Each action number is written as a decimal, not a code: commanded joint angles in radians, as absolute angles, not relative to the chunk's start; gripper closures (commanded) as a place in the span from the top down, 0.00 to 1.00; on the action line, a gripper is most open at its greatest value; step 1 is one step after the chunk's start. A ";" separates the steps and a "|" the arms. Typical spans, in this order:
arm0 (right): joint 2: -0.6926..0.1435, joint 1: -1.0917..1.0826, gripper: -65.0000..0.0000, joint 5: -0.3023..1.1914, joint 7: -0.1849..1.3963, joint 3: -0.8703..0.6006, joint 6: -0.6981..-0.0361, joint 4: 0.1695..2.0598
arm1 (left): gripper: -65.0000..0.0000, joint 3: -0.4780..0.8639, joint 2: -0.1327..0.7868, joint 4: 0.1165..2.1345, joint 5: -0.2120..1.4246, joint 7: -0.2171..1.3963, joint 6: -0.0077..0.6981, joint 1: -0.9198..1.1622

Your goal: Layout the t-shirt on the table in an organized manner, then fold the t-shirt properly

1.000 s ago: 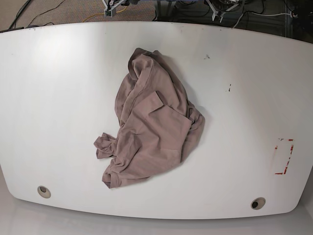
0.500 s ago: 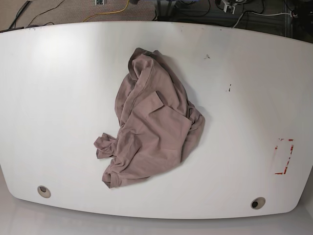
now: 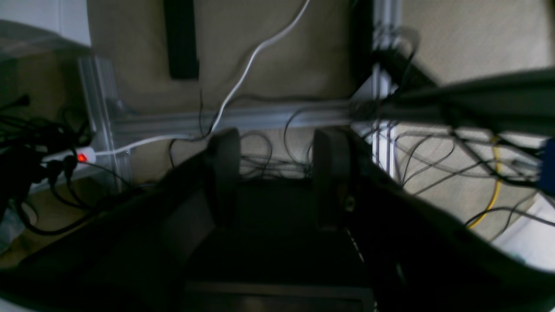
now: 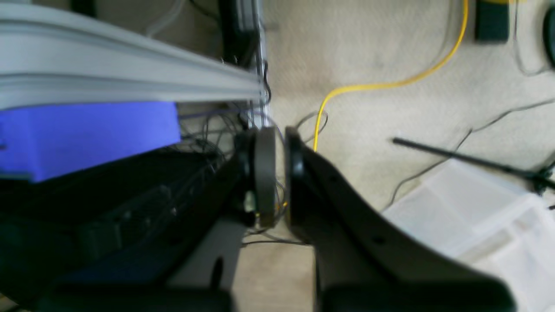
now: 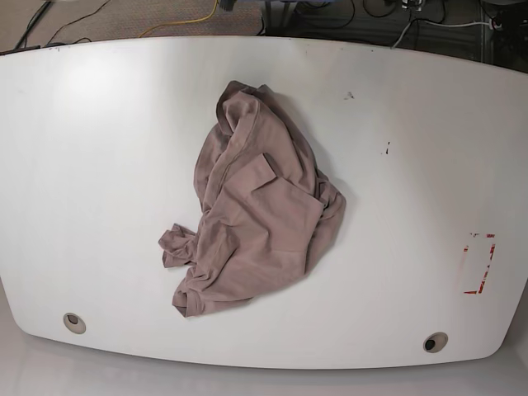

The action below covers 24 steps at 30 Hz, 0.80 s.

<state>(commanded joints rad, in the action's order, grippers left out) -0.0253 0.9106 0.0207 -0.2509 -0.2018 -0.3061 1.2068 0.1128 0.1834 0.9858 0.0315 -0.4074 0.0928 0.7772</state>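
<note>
Left gripper (image 3: 277, 167) off-table, fingers parted, empty; right gripper (image 4: 278, 173) nearly closed, empty; t-shirt (image 5: 256, 206) crumpled mid-table (image 5: 99, 148)

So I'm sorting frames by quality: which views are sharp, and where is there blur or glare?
Base view: sharp, t-shirt crisp, soft glare on the table, edges bowed by the lens. Left wrist view: dim, left claw a blurred silhouette. Right wrist view: brighter, right claw and floor smeared.

- My table (image 5: 99, 148) is a glossy white top with rounded corners.
- The t-shirt (image 5: 256, 206) lies crumpled on it near the middle.
- Two round grey grommets (image 5: 74, 322) sit along one edge.
- A red tape outline (image 5: 480, 262) marks one end.
</note>
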 joint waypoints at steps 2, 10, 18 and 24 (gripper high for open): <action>-0.022 0.952 0.05 0.021 -0.251 -0.202 -0.306 1.268 | 0.38 0.134 0.182 1.056 0.031 -0.409 0.093 0.823; -0.021 1.124 0.05 0.039 -0.251 -0.231 -0.306 1.508 | 0.38 0.228 0.150 1.336 0.033 -0.409 0.093 1.009; -0.039 1.230 0.05 0.156 -0.251 -0.271 -0.314 1.707 | 0.38 0.332 0.096 1.578 0.033 -0.409 0.094 1.127; -0.041 1.241 0.05 0.157 -0.251 -0.297 -0.314 1.816 | 0.38 0.390 0.018 1.718 0.033 -0.409 0.094 1.145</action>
